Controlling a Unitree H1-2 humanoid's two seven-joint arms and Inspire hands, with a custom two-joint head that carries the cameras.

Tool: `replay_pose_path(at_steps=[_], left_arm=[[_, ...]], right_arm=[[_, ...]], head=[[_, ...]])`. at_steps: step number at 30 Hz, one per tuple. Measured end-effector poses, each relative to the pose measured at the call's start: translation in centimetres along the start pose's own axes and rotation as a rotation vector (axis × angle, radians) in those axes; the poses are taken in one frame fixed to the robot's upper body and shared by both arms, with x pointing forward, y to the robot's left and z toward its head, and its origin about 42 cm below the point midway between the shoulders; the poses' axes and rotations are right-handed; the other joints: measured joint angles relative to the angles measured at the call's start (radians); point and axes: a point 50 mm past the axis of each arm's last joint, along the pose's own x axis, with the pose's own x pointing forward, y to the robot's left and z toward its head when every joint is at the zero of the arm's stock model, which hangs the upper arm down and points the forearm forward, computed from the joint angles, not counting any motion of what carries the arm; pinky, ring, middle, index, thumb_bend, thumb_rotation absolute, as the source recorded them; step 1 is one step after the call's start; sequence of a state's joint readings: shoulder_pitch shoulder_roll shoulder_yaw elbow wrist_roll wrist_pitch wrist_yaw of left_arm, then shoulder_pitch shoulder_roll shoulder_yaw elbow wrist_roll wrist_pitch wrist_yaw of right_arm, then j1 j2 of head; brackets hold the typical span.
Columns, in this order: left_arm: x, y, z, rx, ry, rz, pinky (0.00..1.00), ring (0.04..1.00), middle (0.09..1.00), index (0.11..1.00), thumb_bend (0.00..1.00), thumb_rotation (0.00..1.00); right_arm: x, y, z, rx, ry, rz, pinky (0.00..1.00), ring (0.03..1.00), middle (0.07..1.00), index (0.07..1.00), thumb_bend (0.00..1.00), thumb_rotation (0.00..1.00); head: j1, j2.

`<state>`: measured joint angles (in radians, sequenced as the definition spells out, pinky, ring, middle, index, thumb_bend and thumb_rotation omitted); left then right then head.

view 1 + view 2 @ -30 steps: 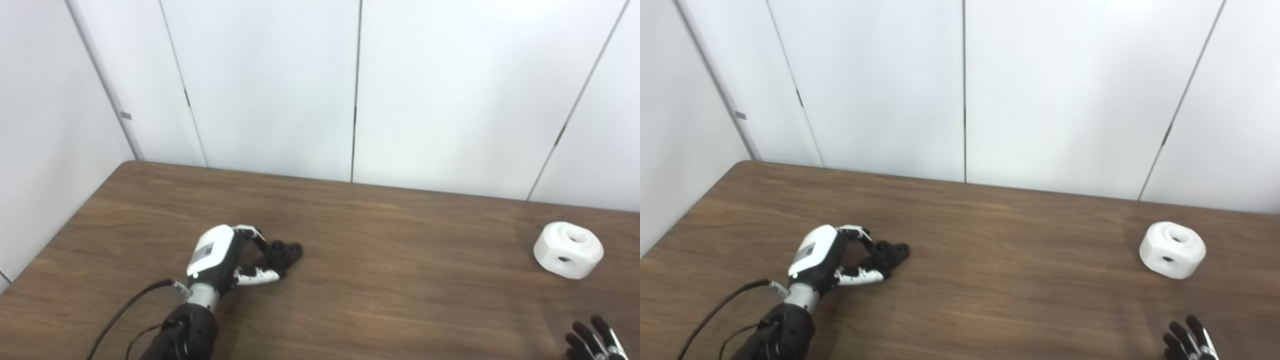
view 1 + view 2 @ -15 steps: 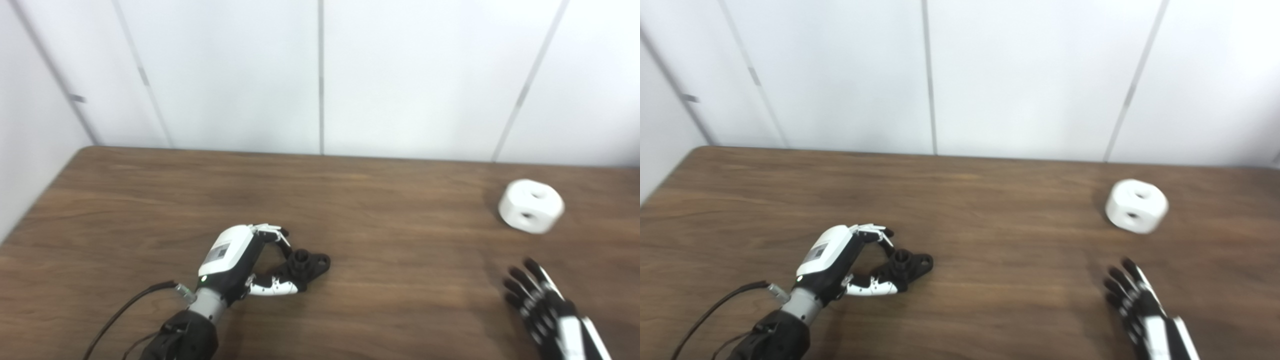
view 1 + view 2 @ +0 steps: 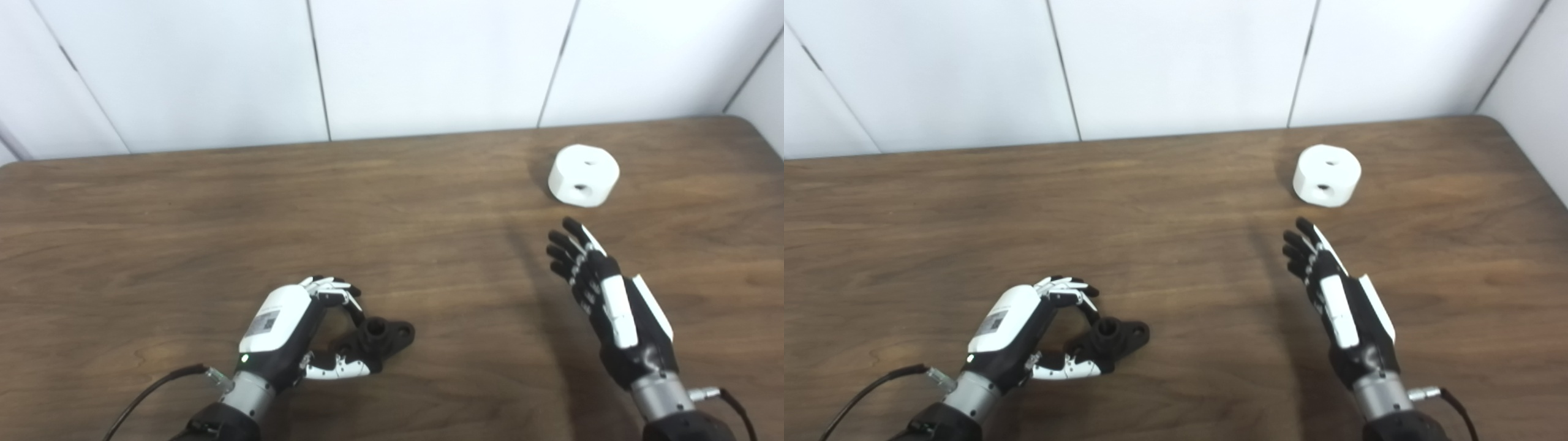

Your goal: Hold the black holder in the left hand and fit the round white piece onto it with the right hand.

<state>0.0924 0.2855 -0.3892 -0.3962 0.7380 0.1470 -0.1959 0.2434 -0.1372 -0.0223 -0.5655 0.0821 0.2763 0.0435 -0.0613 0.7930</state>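
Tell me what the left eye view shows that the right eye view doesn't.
Only the left eye view: an extra wall seam at the picture's far left edge.

Only the right eye view: a longer stretch of the table's right edge, with more of the side wall beside it.

Both: the left hand closed on the black holder, which rests on the wooden table, and the right hand, open, short of the round white piece and not touching it.
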Motion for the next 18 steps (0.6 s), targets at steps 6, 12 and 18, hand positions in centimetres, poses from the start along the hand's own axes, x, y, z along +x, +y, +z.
replay_pose_path(at_steps=[6,12,18], left_arm=[[-0.8,-1.5,1.2,0.033,-0.051,-0.006,0.89,0.851,0.778,0.490,0.51,0.06],[-0.8,-2.6,2.1,0.077,-0.092,-0.014,0.90,0.848,0.776,0.490,0.51,0.06],[-0.6,-3.1,2.4,0.108,-0.117,-0.017,0.90,0.852,0.775,0.490,0.51,0.05]], right_arm=[[0.0,0.1,0.8,0.003,0.000,-0.001,0.92,0.918,0.922,0.962,0.65,1.00],[0.0,0.1,1.6,0.005,-0.008,-0.004,0.93,0.923,0.925,0.961,0.65,1.00],[-0.1,-0.5,2.0,0.009,0.001,-0.018,0.93,0.920,0.929,0.967,0.63,1.00]], head=[[-0.021,0.032],[-0.026,0.055],[-0.035,0.060]])
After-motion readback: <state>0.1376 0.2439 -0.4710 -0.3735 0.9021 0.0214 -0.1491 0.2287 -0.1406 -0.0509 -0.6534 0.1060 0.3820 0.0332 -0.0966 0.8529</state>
